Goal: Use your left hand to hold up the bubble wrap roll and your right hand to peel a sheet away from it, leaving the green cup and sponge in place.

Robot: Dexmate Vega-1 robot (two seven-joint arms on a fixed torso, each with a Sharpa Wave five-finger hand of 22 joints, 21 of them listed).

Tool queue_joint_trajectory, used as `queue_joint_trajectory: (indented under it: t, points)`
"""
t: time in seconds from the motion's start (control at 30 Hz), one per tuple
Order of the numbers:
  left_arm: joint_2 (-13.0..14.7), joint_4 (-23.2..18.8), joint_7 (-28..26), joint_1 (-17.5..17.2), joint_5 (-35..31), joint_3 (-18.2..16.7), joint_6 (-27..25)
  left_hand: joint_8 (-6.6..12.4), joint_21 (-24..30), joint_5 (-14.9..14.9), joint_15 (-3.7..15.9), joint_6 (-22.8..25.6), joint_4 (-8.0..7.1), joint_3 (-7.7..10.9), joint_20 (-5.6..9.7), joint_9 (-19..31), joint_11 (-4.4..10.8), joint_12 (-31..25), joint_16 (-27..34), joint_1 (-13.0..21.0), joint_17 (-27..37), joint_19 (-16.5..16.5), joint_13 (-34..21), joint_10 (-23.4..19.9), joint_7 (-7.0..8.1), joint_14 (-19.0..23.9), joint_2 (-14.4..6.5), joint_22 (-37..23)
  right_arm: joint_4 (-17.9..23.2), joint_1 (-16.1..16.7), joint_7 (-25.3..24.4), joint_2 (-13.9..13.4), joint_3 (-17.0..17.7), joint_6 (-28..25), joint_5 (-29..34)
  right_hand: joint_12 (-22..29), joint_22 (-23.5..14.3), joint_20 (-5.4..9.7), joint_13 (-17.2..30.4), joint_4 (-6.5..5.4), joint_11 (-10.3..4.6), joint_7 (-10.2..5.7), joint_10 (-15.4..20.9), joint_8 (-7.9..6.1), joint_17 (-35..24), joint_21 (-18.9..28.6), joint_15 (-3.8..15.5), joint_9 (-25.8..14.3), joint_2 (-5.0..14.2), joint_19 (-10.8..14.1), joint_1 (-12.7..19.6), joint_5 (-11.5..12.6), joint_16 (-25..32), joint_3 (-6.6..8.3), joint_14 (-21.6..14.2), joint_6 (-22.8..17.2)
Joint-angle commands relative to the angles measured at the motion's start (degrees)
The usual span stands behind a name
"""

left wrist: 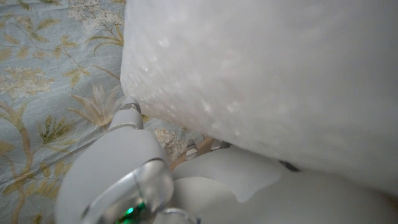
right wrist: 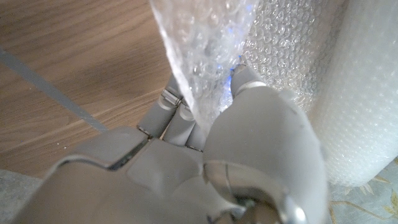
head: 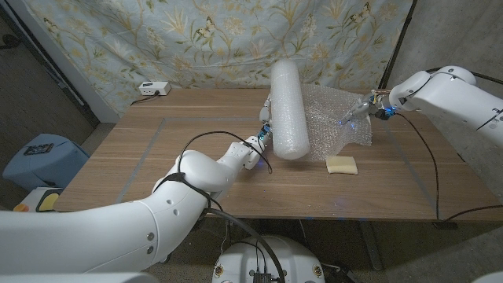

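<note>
Fingers [right wrist: 180,115] pinch clear bubbled sheet [right wrist: 208,50]; fat white roll [head: 288,110] on its side.

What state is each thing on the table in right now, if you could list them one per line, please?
Bubble wrap roll: on its side, held up by the left hand.
Sheet: partly peeled off the roll, pinched by the right hand.
Sponge: lying on the table, untouched, near the sheet's lower edge.
White box: at the table's far left edge, apart.

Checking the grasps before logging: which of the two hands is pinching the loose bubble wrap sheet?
The right hand pinches the loose sheet. The left hand instead holds the bubble wrap roll.
</note>
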State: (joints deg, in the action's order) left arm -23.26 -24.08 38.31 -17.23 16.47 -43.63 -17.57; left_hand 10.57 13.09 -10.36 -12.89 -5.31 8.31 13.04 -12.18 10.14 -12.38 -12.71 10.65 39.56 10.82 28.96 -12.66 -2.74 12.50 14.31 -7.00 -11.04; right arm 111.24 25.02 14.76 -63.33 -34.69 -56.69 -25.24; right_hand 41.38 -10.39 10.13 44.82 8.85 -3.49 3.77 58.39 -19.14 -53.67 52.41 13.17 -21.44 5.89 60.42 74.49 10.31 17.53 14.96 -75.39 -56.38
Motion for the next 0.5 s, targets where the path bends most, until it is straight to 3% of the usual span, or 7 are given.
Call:
queue_joint_trajectory:
  t: [0.03,0.5]
  points:
    - [0.04,0.00,4.03,-0.11,0.86,-0.77,-1.73,0.23,-0.07,-0.10,0.07,0.52,0.04,0.30,0.00,0.13,-0.01,-0.42,0.21,-0.24,0.06,0.19,-0.25,-0.62,0.10,0.26,0.32,-0.11,-0.07,-2.20,2.74,-0.11,-1.72,-0.84,1.68,-0.20,-0.03,0.98,0.21,0.12,-0.25,0.05,0.32,0.06,-0.08,0.56,0.13,-0.19,-0.02,-0.26,-0.50,-0.14,-0.13,0.22,-0.21,-0.58]
    - [0.28,0.00,7.15,-0.91,3.64,0.67,-2.90,0.19,-0.05,-0.11,0.08,0.95,0.01,0.28,-0.01,0.14,-0.01,-0.50,0.24,-0.41,0.07,0.39,-0.29,-1.01,0.10,0.43,0.43,-0.10,1.02,-3.28,4.61,-1.09,-2.17,-2.37,2.40,-0.46,0.01,1.04,0.40,0.14,-0.28,0.15,0.49,0.38,-0.22,1.22,0.15,-0.37,-0.12,-0.42,-0.54,-0.16,-0.49,0.39,-0.37,-0.62]
